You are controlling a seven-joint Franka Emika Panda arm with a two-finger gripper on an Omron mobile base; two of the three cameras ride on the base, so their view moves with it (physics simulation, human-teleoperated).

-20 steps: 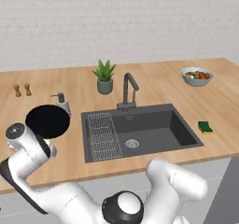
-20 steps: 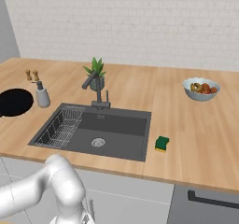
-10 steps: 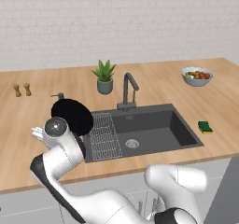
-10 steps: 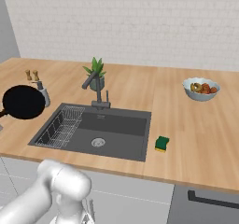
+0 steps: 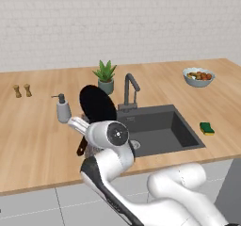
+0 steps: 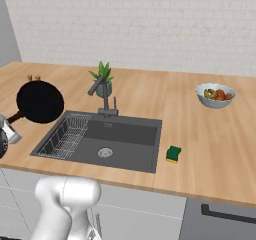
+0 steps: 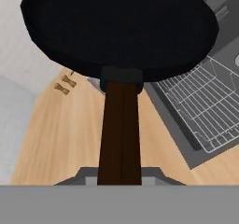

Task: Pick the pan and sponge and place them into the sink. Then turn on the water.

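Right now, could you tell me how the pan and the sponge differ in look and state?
The pan is round, black and large; the sponge is a small green-and-yellow block. The pan is lifted, held by its handle left of the sink; the sponge lies on the counter to the sink's right. Neither is in the sink yet.

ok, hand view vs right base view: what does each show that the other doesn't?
Hand view alone: the brown handle running down to the tool, so the grip on the pan is plain.

Right base view alone: the sponge on the counter right of the sink, the plant and the fruit bowl.

Both: the black pan held in the air left of the sink, the wire rack, the wooden counter and the two small shakers behind.
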